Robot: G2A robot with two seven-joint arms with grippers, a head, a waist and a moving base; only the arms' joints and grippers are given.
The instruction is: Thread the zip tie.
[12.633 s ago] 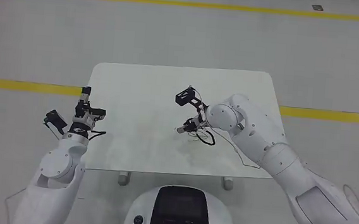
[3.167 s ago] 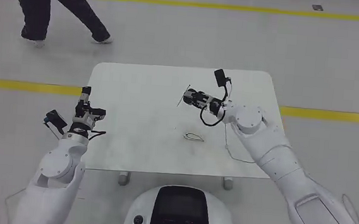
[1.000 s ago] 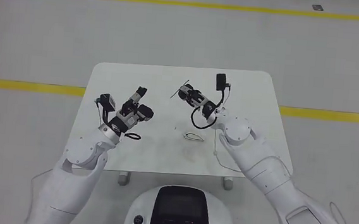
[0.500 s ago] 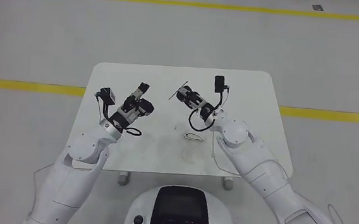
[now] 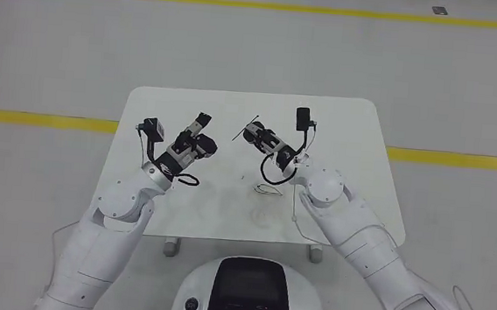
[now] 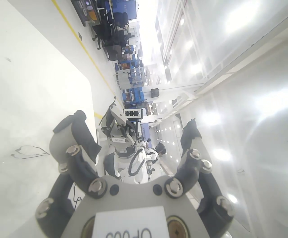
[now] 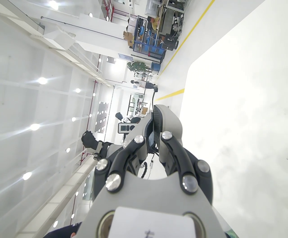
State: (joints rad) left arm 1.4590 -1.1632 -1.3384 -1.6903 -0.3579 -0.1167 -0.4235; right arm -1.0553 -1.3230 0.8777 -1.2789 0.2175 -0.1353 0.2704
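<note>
We see the thin black plastic zip tie pinched in the right gripper. The fingers are pressed together on the strip above the white table, and a free length pokes out past the tips. We judge it light, springy and slick, best held close to the end being fed so it does not bow. The left gripper hovers near and facing it, spread wide and empty, not touching the strip. A thin dark loop lies on the table below the right gripper.
</note>
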